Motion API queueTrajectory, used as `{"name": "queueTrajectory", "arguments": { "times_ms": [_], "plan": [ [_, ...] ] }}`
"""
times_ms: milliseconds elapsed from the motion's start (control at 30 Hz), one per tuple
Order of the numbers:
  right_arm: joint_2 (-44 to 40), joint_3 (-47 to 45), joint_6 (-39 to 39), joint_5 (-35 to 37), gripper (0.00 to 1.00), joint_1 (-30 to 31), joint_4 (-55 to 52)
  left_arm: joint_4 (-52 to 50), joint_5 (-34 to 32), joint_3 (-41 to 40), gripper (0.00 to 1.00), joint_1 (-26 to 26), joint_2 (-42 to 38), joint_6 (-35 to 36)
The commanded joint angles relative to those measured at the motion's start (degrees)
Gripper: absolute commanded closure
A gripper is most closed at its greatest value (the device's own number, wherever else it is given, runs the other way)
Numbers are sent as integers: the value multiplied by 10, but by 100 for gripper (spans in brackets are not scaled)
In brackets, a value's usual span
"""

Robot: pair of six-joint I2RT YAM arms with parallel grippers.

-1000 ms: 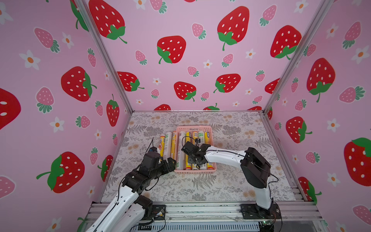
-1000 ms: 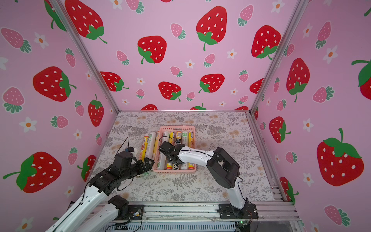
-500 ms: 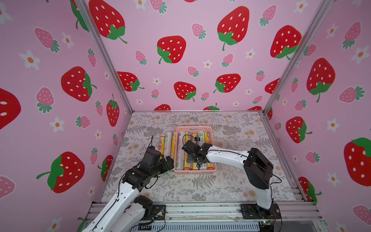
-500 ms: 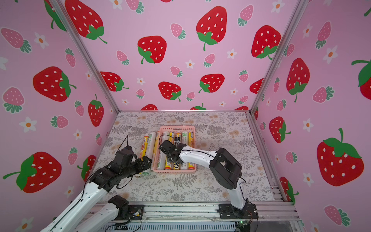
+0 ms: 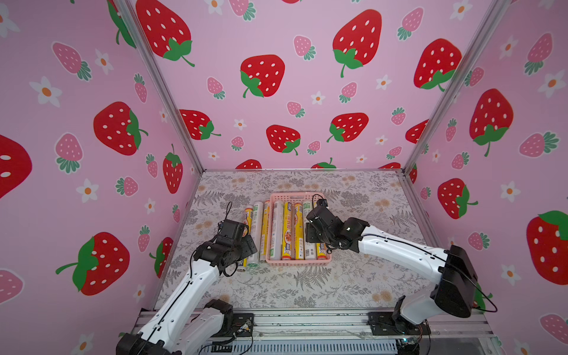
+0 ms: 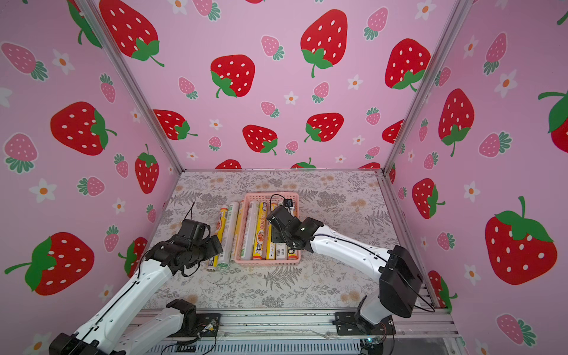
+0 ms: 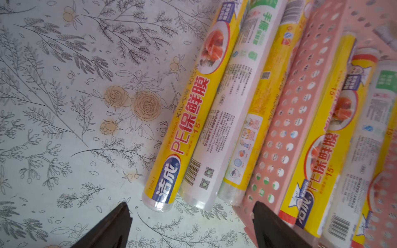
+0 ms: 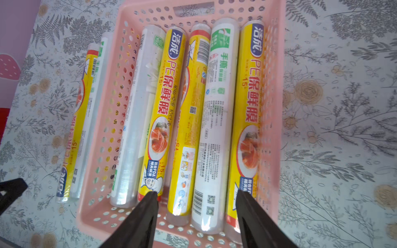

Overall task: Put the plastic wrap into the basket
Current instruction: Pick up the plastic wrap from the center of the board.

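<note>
Both top views hide the fingers under the wrists; the wrist views show them. In the right wrist view we count five rolls (image 8: 217,120) side by side in the basket (image 8: 277,64). The left wrist view adds three rolls (image 7: 214,120) on the tabletop (image 7: 64,107), just beside its perforated wall.

The left gripper (image 7: 190,205) is spread wide and empty, just short of the roll ends. The right gripper (image 8: 197,192) is apart over two rolls' near ends, clamping nothing.

The rolls are slim glossy cylinders, yellow or white. The basket is pink plastic.
</note>
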Motion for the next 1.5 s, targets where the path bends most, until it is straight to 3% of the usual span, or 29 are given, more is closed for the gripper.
{"name": "queueTrajectory", "arguments": {
  "times_ms": [0, 400, 833, 1167, 1367, 1467],
  "plan": [
    [-27, -34, -37, -18, 37, -11, 0, 11, -4, 23, 8, 13, 24, 28],
    [-44, -56, -73, -80, 37, -14, -4, 61, -28, 0, 10, 43, 111, 32],
    [-51, -79, -49, -81, 37, -13, 9, 109, -24, -20, 20, 75, 155, 61],
    [-53, -88, -42, -90, 37, -13, 32, 141, 1, -16, 20, 77, 206, 69],
    [-59, -102, -41, -94, 37, -13, 48, 125, -26, -5, 20, 77, 239, 69],
    [-49, -94, -50, -100, 37, -13, 55, 118, -28, 2, 24, 77, 252, 66]
  ]
}}
